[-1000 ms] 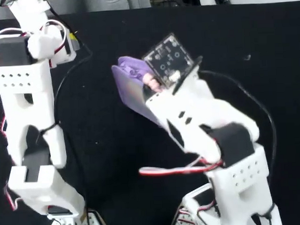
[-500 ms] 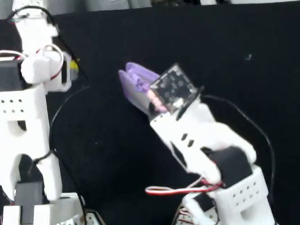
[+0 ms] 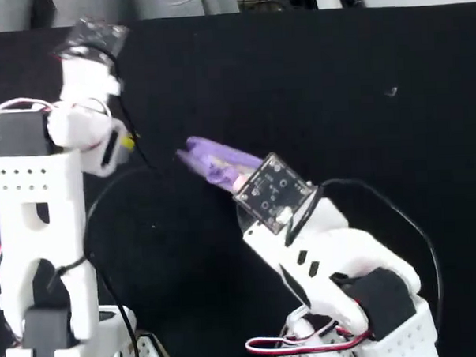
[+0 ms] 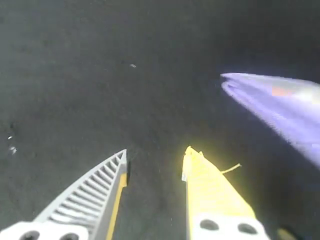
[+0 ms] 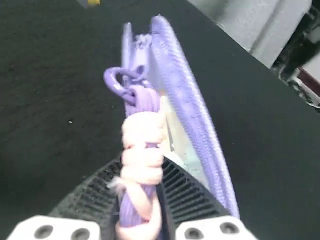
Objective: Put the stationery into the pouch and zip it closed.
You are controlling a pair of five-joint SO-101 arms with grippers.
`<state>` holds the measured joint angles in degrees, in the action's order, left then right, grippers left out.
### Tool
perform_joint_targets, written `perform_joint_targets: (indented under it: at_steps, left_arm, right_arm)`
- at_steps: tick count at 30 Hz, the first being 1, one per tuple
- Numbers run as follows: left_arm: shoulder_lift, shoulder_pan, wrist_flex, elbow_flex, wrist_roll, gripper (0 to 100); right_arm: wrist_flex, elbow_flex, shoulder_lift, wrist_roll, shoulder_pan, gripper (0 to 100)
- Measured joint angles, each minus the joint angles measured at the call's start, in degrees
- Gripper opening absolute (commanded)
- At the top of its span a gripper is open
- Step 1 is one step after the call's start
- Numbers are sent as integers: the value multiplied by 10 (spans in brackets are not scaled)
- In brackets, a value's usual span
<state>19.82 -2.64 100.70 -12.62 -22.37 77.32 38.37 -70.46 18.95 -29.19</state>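
1. The pouch [image 5: 175, 85] is hanging clear of the black table [image 3: 375, 62]. It is dangling from its braided pull cord [image 5: 142, 150], and the right gripper [image 5: 142, 167] is pinching that cord tight between both jaws.
2. It is looking like a light thing. The fabric walls are staying nearly straight and holding a long, flat shape, but I'd still expect it to swing and twist on any quick move.
3. The cord is a soft grip and good for dragging the zip along. It gives little control over the body, though, which probably needs a second hold on the fabric at the far end from the cord so the zip has something to pull against.
4. For looks, it is a lilac pouch, long and slim, tapering to a point away from the cord. A lilac ring is joining the zip to the cord, which is plaited in lilac and pale pink.
5. Something pale is peeking out along the pouch's seam near the cord. I cannot tell whether that is stationery or lining, nor how far the zip is drawn.
6. Beside the pouch's pointed end, with a gap between, the left gripper [image 4: 155, 155] is hovering. Its grey and yellow jaws are spread apart with nothing between them, only dark cloth below.
7. Nothing is bracing the pouch's pointed end, so the zip pull is looking risky to me.
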Motion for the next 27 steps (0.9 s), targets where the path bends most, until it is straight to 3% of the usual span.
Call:
perform_joint_targets:
  at_steps: [5, 14, 27]
  left_arm:
    - [91, 47, -4, 85, -35, 188]
    - [296, 55, -123, 324, -122, 188]
    - [645, 76, -328, 659, -134, 188]
  right_arm:
    - [24, 0, -7, 17, -5, 11]
    - [43, 0, -17, 26, -7, 11]
    - [74, 0, -17, 78, -8, 11]
